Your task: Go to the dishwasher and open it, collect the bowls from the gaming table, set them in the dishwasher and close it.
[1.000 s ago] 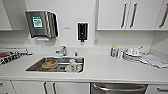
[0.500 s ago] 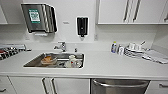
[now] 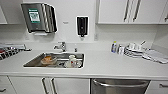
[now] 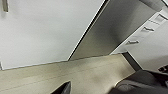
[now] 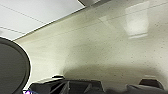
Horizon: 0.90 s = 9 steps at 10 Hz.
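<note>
The white worktop [image 3: 112, 66] ran the full width of the kitchen, and the dishwasher [image 3: 119, 86] sat under it at the near right, its steel front closed and one bar handle [image 3: 120, 84] running across the top. The likeliest trouble, as I judged it, was the approach: the handle lay tight under the worktop's lip, so an arm coming in high could strike the edge, and one coming in low could slide off the smooth steel. A door swung down with the base too close could also hit the robot.

One sink [image 3: 57, 60] lay left of the dishwasher, holding an orange-brown dish [image 3: 48, 60] and a white mug [image 3: 72, 61]; further crockery there was too blurred to count. One towel dispenser [image 3: 38, 17] and one soap dispenser [image 3: 82, 25] hung on the far wall. One stack of plates [image 3: 133, 51] stood far right, two small bottles [image 3: 114, 47] just beside it. No bowls or gaming table lay in sight. Whether either arm's fingers were open or closed I could not tell.
</note>
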### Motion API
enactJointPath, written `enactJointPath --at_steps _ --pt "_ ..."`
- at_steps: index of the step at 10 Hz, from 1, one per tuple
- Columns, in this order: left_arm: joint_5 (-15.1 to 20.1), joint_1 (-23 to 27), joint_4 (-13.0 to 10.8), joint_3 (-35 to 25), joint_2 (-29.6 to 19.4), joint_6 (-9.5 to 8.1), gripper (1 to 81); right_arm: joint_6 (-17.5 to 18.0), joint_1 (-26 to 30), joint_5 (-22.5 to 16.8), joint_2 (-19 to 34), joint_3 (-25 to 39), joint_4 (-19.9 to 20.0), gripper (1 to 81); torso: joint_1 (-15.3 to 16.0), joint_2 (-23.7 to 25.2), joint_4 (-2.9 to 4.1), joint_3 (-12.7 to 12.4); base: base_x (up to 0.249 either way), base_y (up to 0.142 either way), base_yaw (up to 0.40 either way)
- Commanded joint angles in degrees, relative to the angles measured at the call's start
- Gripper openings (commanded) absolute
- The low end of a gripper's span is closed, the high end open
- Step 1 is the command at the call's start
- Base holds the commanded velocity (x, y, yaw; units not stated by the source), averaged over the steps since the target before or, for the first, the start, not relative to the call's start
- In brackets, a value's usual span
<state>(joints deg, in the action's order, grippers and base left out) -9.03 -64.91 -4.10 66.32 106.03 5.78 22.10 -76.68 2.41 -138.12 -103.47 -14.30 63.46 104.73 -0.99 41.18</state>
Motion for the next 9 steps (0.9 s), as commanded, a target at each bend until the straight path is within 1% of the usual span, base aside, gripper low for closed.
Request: enactJointPath --at_steps 1,3,5,7,8,9 --pt "0.6 8.0 -3.8 -2.2 -1.7 -0.07 81.1 0.5 4.6 -1.9 2.6 1.8 0.7 81.1 0.0 0.0 0.0 0.0 0.0 0.0 0.0" --pt "1.5 11.8 -4.5 -3.6 -2.0 -0.07 81.1 3.2 6.4 -2.4 2.9 1.5 0.6 81.1 0.0 0.0 0.0 0.0 0.0 0.0 0.0" --pt "2.2 13.7 -4.0 -4.4 -2.1 -0.15 81.1 7.0 10.2 -3.9 4.7 3.6 0.5 81.1 0.0 0.0 0.0 0.0 0.0 0.0 0.0" --pt "2.2 14.1 -3.9 -4.6 -1.9 -0.15 81.1 11.6 15.4 -7.0 7.2 7.2 0.6 81.1 0.0 0.0 0.0 0.0 0.0 0.0 0.0" --pt "2.2 14.2 -3.8 -4.7 -1.8 -0.15 81.1 15.8 18.6 -9.4 9.2 10.2 0.5 81.1 0.0 0.0 0.0 0.0 0.0 0.0 0.0" --pt "2.3 14.2 -3.8 -4.9 -1.6 -0.15 81.1 18.5 21.2 -11.2 10.6 11.6 0.5 81.1 0.0 0.0 0.0 0.0 0.0 0.0 0.0"
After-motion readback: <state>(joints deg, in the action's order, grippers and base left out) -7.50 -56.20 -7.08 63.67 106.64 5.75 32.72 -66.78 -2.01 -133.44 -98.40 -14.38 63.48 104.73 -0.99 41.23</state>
